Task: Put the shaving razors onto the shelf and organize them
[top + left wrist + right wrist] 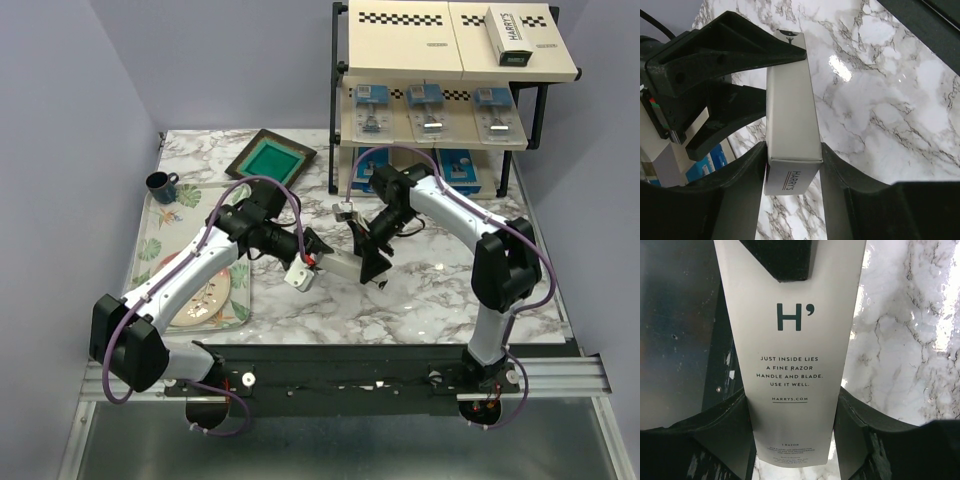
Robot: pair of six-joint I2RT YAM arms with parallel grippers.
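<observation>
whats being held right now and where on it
The white Harry's box, gripped at both ends: right gripper across one end, left gripper across the HARRY'S-labelled end.

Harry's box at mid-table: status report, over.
Right gripper shut on white Harry's box. Left gripper shut on its other end. Room on shelf top board beside second Harry's box; no obstacle seen.

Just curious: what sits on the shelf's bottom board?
Two dark-blue boxes show at the bottom of the shelf. The board above and the right arm cover the rest.
</observation>
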